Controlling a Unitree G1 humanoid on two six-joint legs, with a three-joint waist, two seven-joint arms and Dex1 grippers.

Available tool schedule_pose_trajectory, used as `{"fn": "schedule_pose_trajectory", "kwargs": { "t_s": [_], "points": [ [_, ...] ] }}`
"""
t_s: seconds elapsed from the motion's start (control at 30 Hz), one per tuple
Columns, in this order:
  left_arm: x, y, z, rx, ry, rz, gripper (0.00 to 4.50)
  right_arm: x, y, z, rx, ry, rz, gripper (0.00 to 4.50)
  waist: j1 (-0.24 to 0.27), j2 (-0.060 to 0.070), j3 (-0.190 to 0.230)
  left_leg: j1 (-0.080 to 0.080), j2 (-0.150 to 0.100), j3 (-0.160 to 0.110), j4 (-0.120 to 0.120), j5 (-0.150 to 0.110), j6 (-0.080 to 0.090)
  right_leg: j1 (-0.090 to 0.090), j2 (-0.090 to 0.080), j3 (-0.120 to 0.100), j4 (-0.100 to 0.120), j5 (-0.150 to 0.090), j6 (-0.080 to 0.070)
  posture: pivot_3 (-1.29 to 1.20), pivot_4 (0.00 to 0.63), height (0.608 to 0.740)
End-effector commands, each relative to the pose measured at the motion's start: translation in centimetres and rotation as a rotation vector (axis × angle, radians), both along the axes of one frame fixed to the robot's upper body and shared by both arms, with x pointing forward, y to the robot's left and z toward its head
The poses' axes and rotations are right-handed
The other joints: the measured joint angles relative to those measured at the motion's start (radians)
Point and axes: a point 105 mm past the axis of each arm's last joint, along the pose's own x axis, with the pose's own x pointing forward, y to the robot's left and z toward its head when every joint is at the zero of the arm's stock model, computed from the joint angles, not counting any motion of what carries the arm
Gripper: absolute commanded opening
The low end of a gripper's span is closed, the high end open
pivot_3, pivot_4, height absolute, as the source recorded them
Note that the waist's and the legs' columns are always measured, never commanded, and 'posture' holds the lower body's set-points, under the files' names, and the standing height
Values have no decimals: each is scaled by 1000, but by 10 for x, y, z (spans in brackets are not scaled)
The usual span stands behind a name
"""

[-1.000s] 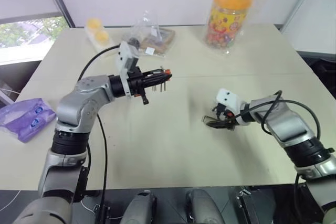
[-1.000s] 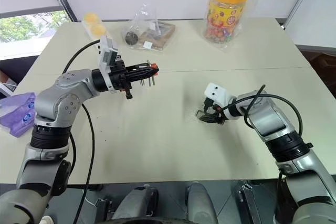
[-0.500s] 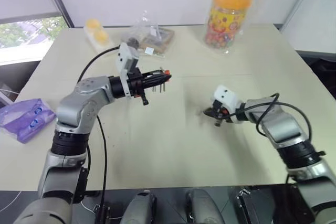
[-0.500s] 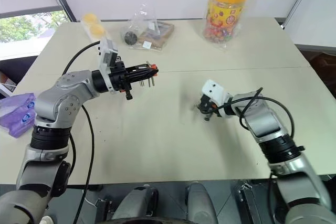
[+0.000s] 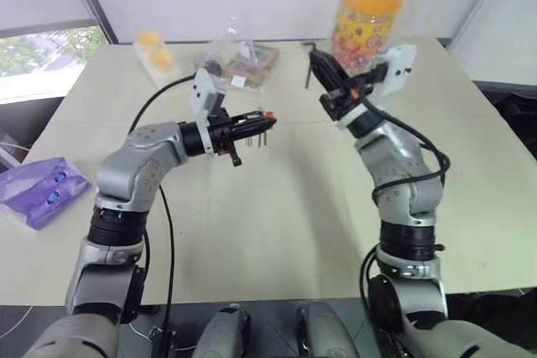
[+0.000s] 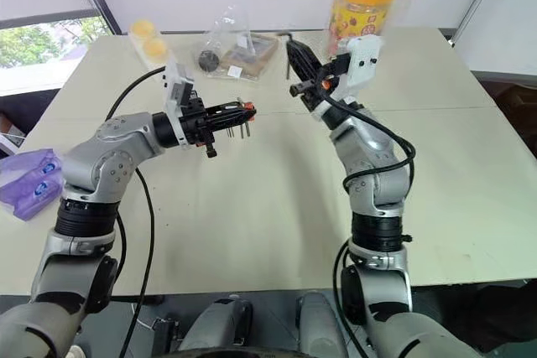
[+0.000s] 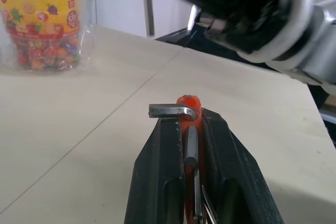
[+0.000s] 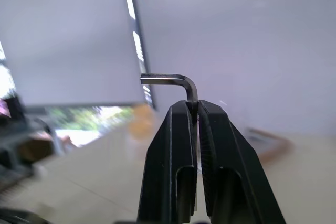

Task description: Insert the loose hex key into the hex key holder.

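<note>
The red-orange hex key holder (image 5: 268, 115) hangs above the table, clamped between the shut fingers of my left gripper (image 5: 265, 121), which points level toward the right. Short dark keys (image 7: 170, 110) stick out of the holder (image 7: 189, 102) in the left wrist view. My right gripper (image 5: 314, 56) is raised high over the far middle of the table, pointing up and left, to the right of the holder and apart from it. It is shut on the loose hex key (image 8: 168, 80), whose bent end rises above the fingertips (image 8: 178, 109).
A candy jar with an orange lid (image 5: 366, 18) stands at the back right of the beige table (image 5: 277, 232). A clear bag of small items (image 5: 239, 56) and yellow cups (image 5: 155, 48) lie at the back left. A purple packet (image 5: 42, 190) rests off the left edge.
My right gripper shut on the loose hex key at the tabletop, then lifted it up and to the left, turning to point upward. The left arm and the holder stayed still.
</note>
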Motion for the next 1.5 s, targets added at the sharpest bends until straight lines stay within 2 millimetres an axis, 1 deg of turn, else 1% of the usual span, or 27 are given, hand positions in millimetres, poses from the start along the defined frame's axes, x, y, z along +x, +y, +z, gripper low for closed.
{"fn": "schedule_pose_trajectory", "kwargs": {
  "t_s": [0.03,0.17,0.33,0.47,0.7,1.1,1.23,1.5],
  "points": [
    [0,-1,15,-8,-72,3,0,-12,11,21,62,-94,55,57,0,0,0,0,0,0,0,0,0,0,0,0,0,0,0,0,150,740],
    [2,-2,19,-11,-84,9,0,-18,26,17,49,-110,108,57,-1,0,0,0,0,0,0,0,0,0,0,0,0,0,0,0,150,740],
    [4,-2,21,-10,-91,8,0,-21,35,6,7,-82,172,57,-2,0,0,0,0,0,0,0,0,0,0,0,0,0,0,0,150,740],
    [4,-3,22,-6,-96,6,0,-30,41,-1,-27,-71,243,57,-1,0,0,0,0,0,0,0,0,0,0,0,0,0,0,0,150,740],
    [4,-2,22,2,-101,2,0,-30,40,-4,-51,-66,244,57,-2,0,0,0,0,0,0,0,0,0,0,0,0,0,0,0,150,740],
    [4,-3,21,7,-107,-2,0,-27,31,10,-45,-101,208,57,0,0,0,0,0,0,0,0,0,0,0,0,0,0,0,0,150,740],
    [3,-3,22,7,-110,-2,0,-29,33,8,-56,-95,222,57,0,0,0,0,0,0,0,0,0,0,0,0,0,0,0,0,150,740],
    [4,-4,23,1,-110,-2,0,-33,40,-5,-89,-58,251,57,0,0,0,0,0,0,0,0,0,0,0,0,0,0,0,0,150,740]
  ]
}}
